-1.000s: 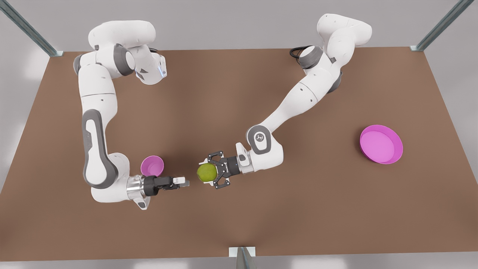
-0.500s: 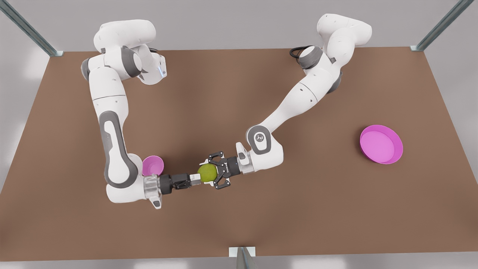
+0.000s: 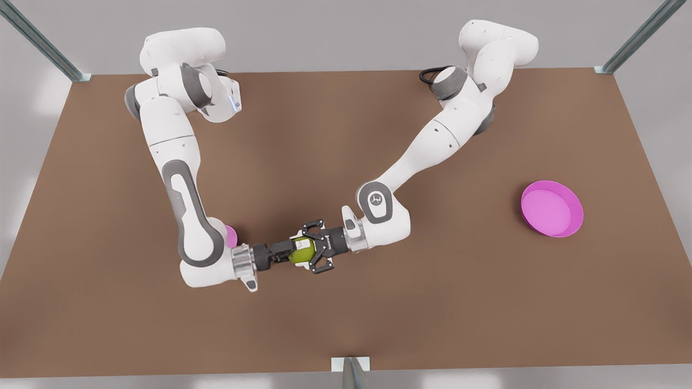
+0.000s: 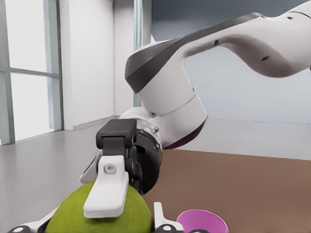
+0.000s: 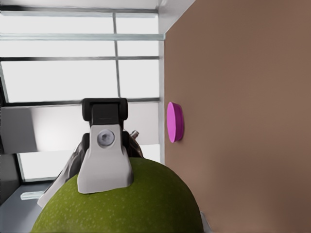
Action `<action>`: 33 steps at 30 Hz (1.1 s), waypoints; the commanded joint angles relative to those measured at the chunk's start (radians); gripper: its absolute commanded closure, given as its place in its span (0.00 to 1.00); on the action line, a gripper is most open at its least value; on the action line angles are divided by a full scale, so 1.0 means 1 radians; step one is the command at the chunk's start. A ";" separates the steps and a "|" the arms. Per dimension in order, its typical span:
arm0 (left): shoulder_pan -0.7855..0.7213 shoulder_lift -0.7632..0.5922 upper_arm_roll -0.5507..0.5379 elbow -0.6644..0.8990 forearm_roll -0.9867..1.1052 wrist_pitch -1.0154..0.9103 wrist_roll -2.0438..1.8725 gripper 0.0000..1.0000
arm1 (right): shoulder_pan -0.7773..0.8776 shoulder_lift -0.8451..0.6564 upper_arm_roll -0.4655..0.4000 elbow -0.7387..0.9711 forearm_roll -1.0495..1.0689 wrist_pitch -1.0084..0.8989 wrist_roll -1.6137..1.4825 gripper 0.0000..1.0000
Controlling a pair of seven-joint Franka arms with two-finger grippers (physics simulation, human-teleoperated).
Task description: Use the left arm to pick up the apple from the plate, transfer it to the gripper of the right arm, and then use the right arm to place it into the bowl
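Observation:
The yellow-green apple [image 3: 300, 253] hangs above the middle of the table, with my left gripper [image 3: 303, 252], on the arm at the front view's right, shut on it. My right gripper [image 3: 289, 252] has come in from the front view's left and stands open, its fingers spread around the apple. One of its white fingers [image 4: 107, 194] lies over the top of the apple [image 4: 97, 218]. The bowl [image 3: 231, 235] is mostly hidden behind the right arm's wrist. The plate [image 3: 551, 208] sits empty at the front view's far right.
Both arms reach over the brown table [image 3: 346, 324] and meet near its middle. Metal posts stand at the back corners, and a small bracket [image 3: 350, 367] sits at the front edge. The plate [image 5: 175, 121] shows edge-on beyond the apple [image 5: 121, 204].
My right gripper has moved toward the front view's right until its fingers reach around the apple, covering most of the bowl. The left arm and the apple have stayed still.

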 commanded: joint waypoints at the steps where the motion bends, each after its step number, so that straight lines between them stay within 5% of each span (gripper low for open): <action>1: -0.001 -0.002 -0.001 0.000 0.004 -0.008 0.027 0.26 | 0.002 -0.003 0.006 -0.001 0.003 0.008 -0.009 0.10; 3: -0.001 -0.002 -0.001 0.000 0.004 -0.008 0.026 0.26 | 0.002 -0.005 0.006 0.001 0.003 0.007 -0.009 0.21; 6: -0.001 -0.002 -0.001 0.000 0.004 -0.008 0.027 0.26 | 0.002 -0.006 0.006 0.001 0.002 0.007 -0.009 0.25; 9: -0.001 -0.002 -0.001 0.000 0.001 -0.007 0.021 0.01 | -0.011 -0.006 0.005 0.001 -0.011 -0.001 -0.011 0.25; 22: 0.039 -0.010 0.021 -0.017 -0.002 -0.011 -0.051 0.01 | -0.107 -0.013 -0.003 0.004 -0.112 -0.040 -0.017 0.24; 24: 0.180 -0.066 0.108 -0.135 0.335 -0.108 -0.420 0.00 | -0.132 -0.025 -0.003 0.005 -0.187 -0.040 -0.018 0.24; 25: 0.257 -0.119 0.133 -0.135 0.789 -0.347 -0.814 0.00 | -0.144 -0.049 0.000 0.005 -0.291 -0.040 -0.018 0.24; 27: 0.343 -0.277 0.156 -0.133 1.205 -0.733 -1.022 0.00 | -0.172 -0.092 0.003 -0.001 -0.491 -0.040 -0.021 0.24; 30: 0.439 -0.533 0.228 -0.133 1.585 -1.255 -1.509 0.00 | -0.204 -0.171 0.005 -0.080 -0.716 -0.059 -0.089 0.24; 33: 0.528 -0.669 0.232 -0.136 1.515 -1.324 -1.945 0.00 | -0.236 -0.237 0.005 -0.148 -0.908 -0.058 -0.096 0.24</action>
